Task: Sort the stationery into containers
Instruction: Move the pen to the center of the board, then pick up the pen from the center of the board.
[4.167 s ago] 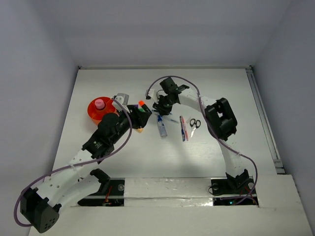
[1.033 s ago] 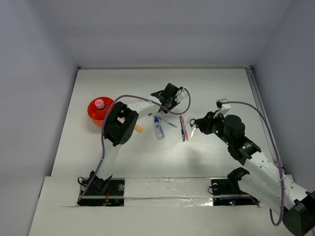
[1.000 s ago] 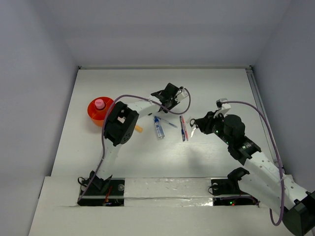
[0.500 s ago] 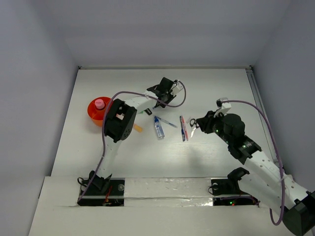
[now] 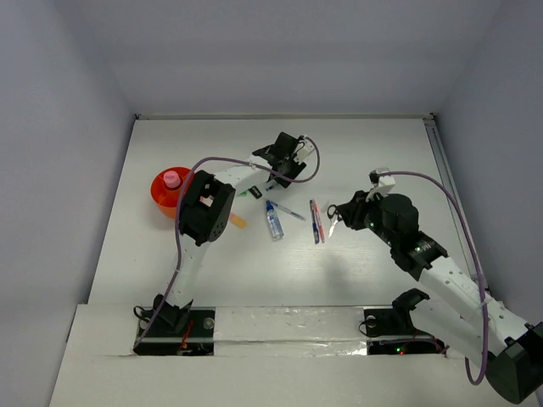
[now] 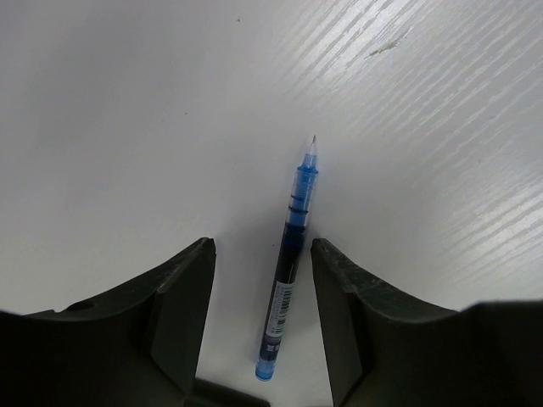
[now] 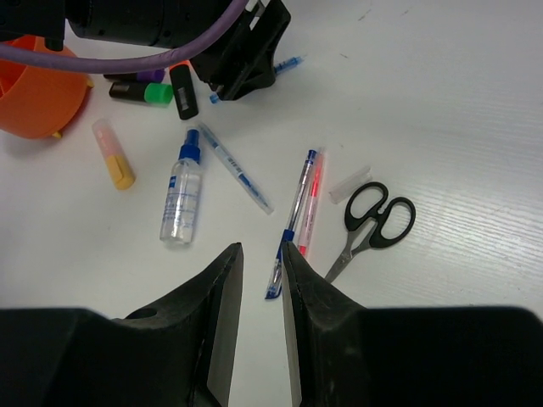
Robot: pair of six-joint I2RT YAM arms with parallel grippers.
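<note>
My left gripper is open just above the table, and a thin blue pen lies loose between its fingers, touching neither. From above, this gripper is behind the other stationery. My right gripper hovers with a narrow empty gap over a blue pen and a red pen, beside the black-handled scissors. Left of them lie a blue-capped bottle, another thin pen, a yellow marker and green and purple highlighters. The orange container holds a pink-capped bottle.
A clear pen cap lies next to the scissors. The left arm's purple cable arcs over the highlighters. The right arm stretches in from the near right. Grey walls close the table on three sides.
My left gripper has shifted a little left and farther back, and its jaws have widened around the blue pen. The right gripper has hardly moved.
</note>
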